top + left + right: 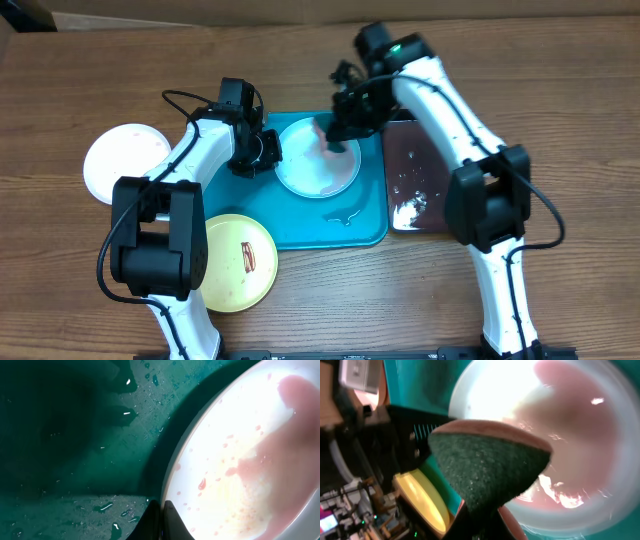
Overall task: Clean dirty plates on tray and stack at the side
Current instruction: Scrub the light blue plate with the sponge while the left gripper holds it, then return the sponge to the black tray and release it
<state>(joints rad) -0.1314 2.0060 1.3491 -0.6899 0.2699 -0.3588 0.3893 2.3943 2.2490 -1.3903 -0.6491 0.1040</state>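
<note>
Overhead: white plate (318, 160) mid-frame on the turquoise tray (350, 225), flanked by both arms. Left gripper (268, 152) at the plate's left rim; right gripper (338, 140) over its upper-right part, clamped on a sponge (322, 133) held above the surface. Remaining plate area lying down and left of the sponge, toward the left claw; sponge likely to be carried right next, to the maroon tray. White plate (125, 163) on bare table at far left, yellow-green plate (238, 262) just beside the tray's lower-left corner, maroon tray (415, 175) close on the right. Left wrist: closed fingertips (151, 522) at bottom centre, right at the plate's rim, pinch on it impossible to confirm; wet tray floor filling the left half, pink watery film across the plate at right. Right wrist: green scouring face of the sponge at centre, gripped from below, washed-out pink smear beyond it at upper right, yellow-green plate at lower left.
</note>
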